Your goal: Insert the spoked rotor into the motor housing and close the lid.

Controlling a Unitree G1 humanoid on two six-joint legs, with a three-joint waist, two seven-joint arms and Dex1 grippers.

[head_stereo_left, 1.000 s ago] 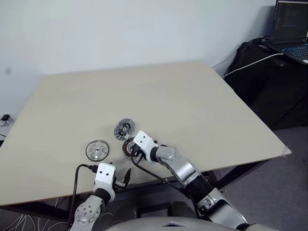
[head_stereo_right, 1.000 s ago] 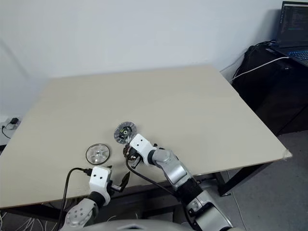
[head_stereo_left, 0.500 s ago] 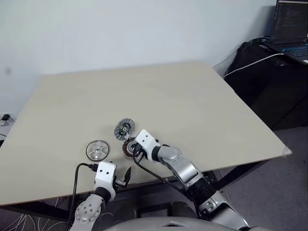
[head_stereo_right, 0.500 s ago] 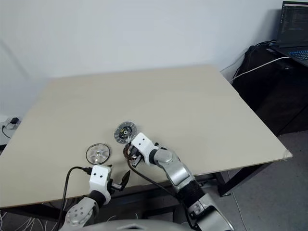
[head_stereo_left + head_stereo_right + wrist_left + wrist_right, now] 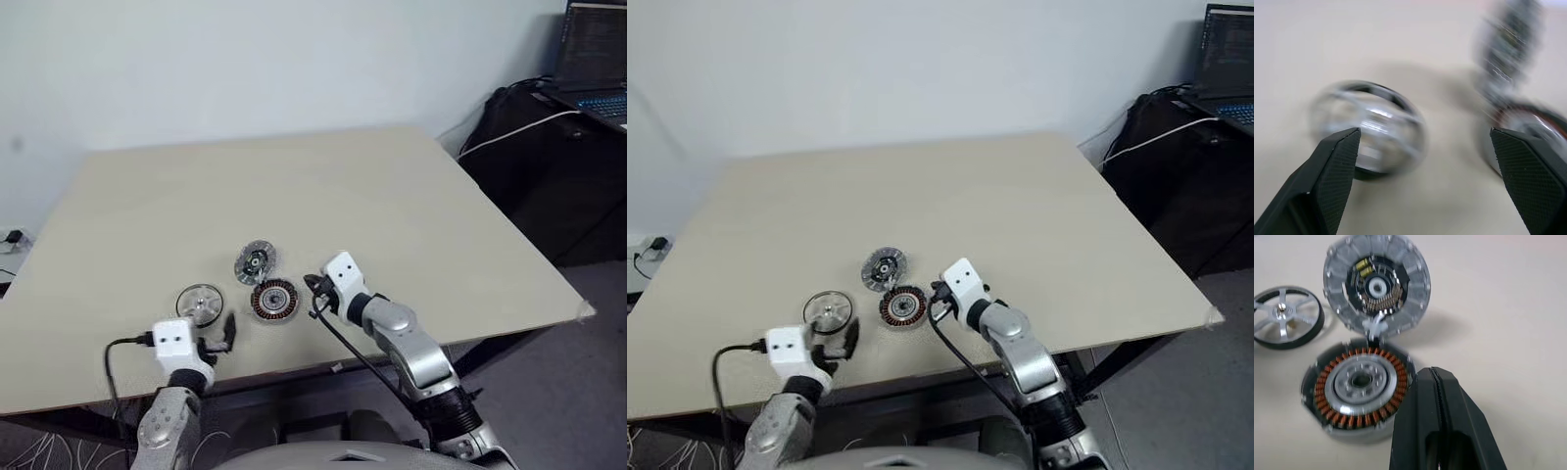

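The spoked rotor (image 5: pixel 200 302), a silver wheel with a dark rim and a small centre boss, lies on the beige table (image 5: pixel 343 196) near the front edge. To its right sits the motor housing (image 5: pixel 273 300) with its ring of copper windings facing up. The lid (image 5: pixel 255 262), a silver segmented disc with a dark centre, stands tilted up just behind the housing, joined to it by a small white piece (image 5: pixel 1373 327). My left gripper (image 5: pixel 217 335) is open just in front of the rotor (image 5: pixel 1369 129). My right gripper (image 5: pixel 312 287) is shut and empty, just right of the housing (image 5: pixel 1359 382).
A black cable hangs from each wrist below the table's front edge. Beyond the table's right side stand dark bags (image 5: pixel 549 166) with a white cable and an open laptop (image 5: pixel 593 59). A white wall runs behind the table.
My right gripper has drawn away to the right, uncovering the housing. My left gripper has shifted left and up, now facing the rotor. The parts lie where they were.
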